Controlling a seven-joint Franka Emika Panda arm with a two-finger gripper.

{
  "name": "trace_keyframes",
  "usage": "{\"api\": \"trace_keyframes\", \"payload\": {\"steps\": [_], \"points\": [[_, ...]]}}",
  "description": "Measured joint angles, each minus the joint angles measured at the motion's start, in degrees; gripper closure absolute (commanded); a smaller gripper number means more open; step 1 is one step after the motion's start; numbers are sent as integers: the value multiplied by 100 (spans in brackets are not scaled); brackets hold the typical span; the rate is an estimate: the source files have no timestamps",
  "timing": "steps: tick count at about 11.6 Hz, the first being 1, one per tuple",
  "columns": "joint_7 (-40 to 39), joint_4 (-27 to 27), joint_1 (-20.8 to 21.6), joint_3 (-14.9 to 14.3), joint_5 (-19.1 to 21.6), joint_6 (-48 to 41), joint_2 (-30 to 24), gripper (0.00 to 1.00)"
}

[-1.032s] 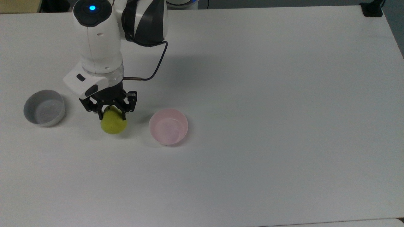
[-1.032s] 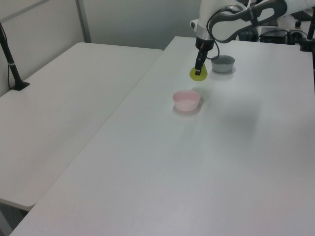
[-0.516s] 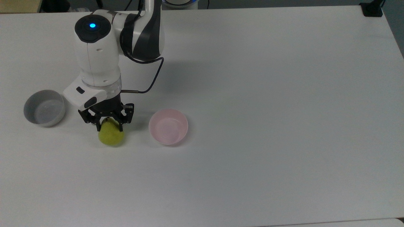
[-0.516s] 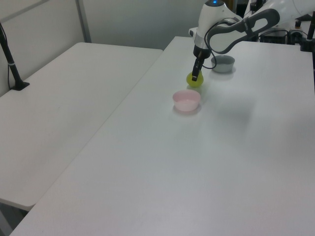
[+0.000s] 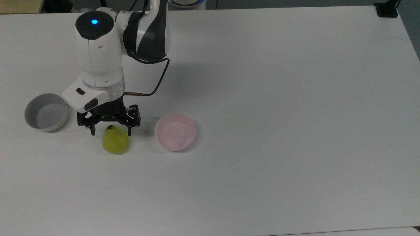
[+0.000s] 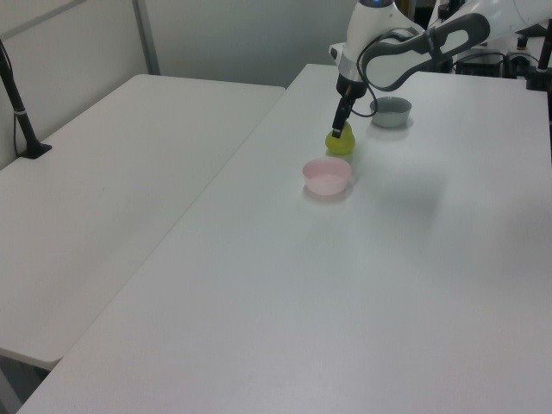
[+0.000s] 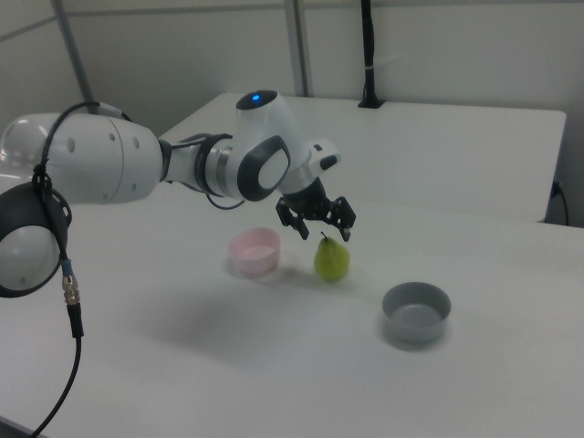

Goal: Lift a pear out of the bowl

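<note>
The yellow-green pear (image 5: 115, 141) stands upright on the white table, stem up, between the two bowls and outside both. The pale pink bowl (image 5: 175, 131) sits empty on the top view's right of it. My gripper (image 5: 111, 130) hangs just above the pear's top, open, with a finger on either side of the stem and not touching the fruit. In the right view the gripper (image 7: 326, 234) hovers over the pear (image 7: 331, 260), with the pink bowl (image 7: 254, 251) on the right view's left. The left view shows the pear (image 6: 341, 141) beyond the pink bowl (image 6: 327, 176).
A grey straight-sided bowl (image 5: 46, 112) stands empty on the top view's left of the pear, close to the gripper's wrist. The white table (image 5: 279, 114) stretches wide to the top view's right and front. A second table (image 6: 112, 172) adjoins on the left view's left.
The gripper came down with the pear held in it, set it on the table, opened its fingers and let go. The pear now stands free.
</note>
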Motion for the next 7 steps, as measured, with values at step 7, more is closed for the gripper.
{"api": "trace_keyframes", "payload": {"steps": [7], "points": [[998, 141, 769, 110, 1, -2610, -1535, 0]]}}
